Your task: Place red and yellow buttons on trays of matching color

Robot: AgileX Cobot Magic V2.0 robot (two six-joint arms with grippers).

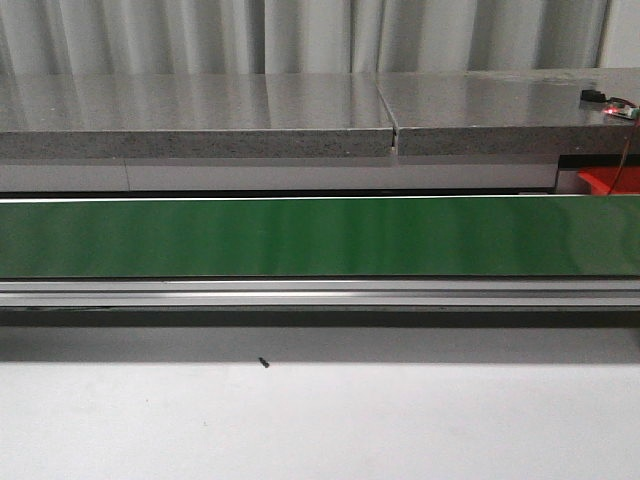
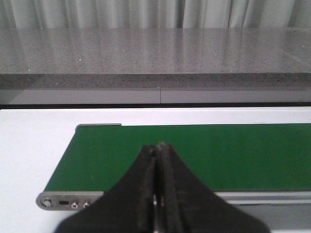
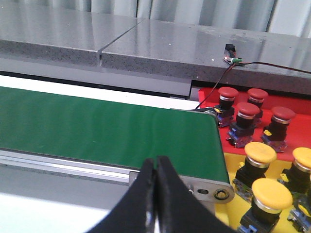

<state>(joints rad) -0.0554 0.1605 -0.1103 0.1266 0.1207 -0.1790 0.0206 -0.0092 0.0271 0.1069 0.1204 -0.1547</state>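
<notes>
Several red buttons [image 3: 247, 110] stand on a red tray [image 3: 206, 95] past the right end of the green conveyor belt [image 3: 97, 126]. Several yellow buttons [image 3: 260, 152] stand on a yellow tray [image 3: 234, 158] just nearer than the red one. My right gripper [image 3: 156, 160] is shut with nothing in it, above the belt's near rail, left of the trays. My left gripper [image 2: 158, 145] is also shut and empty, over the belt's left end [image 2: 218, 150]. The belt carries no button in any view. The front view shows neither gripper, only a corner of the red tray [image 1: 605, 180].
A grey stone counter [image 1: 300, 110] runs behind the belt [image 1: 320, 235]. A small sensor board with a wire [image 3: 232, 57] sits on its right part. A white table [image 1: 320, 420] lies in front of the belt's metal rail, with a tiny dark speck [image 1: 264, 362] on it.
</notes>
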